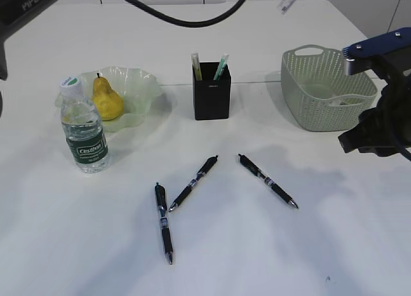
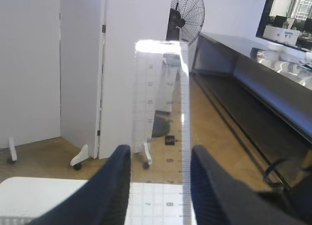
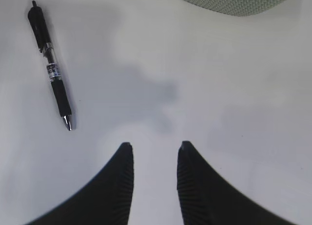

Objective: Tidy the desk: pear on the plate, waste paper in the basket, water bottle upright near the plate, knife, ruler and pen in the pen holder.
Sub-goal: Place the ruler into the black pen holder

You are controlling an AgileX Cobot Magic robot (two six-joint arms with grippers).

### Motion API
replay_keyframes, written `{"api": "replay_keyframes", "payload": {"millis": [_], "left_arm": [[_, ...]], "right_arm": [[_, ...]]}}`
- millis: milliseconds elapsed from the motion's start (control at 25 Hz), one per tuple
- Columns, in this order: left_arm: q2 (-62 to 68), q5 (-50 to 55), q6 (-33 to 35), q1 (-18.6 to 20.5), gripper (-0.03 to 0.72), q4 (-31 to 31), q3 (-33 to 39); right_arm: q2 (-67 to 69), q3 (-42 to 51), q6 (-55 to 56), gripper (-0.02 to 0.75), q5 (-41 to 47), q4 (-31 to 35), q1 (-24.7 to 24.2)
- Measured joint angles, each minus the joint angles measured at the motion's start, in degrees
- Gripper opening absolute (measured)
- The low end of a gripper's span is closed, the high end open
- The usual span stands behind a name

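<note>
Left wrist view: your left gripper [image 2: 161, 178] is clamping the clear ruler [image 2: 160, 112], raised high | your right gripper [image 3: 153, 159] is hovering parted, empty, near a black pen [image 3: 51, 71] | pear [image 1: 106, 98] is sitting on the plate [image 1: 142, 84].

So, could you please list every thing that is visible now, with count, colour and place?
pear: 1, yellow, on the plate
plate: 1, pale green, wavy rim, back left
bottle: 1, clear with green label, upright in front of the plate
holder: 1, black, back centre, two light items inside
basket: 1, grey-green, back right
pens: 3, black, lying on the table in front
ruler: 1, clear, held up by the left gripper
table: 1, white
left gripper: shut on the ruler
right gripper: open, above the bare table beside one pen
</note>
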Motion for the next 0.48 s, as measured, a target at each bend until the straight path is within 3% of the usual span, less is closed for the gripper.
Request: {"api": "replay_keyframes", "payload": {"millis": [200, 480], "left_arm": [[1.0, 4.0, 1.0, 4.5, 0.264, 0.3, 0.0], [2.7, 7.3, 6.5, 7.3, 0.264, 0.6, 0.0]], "right_arm": [[0.0, 0.0, 0.1, 0.260, 0.1, 0.0, 0.0], [0.0, 0.0, 0.4, 0.260, 0.1, 0.0, 0.0]]}}
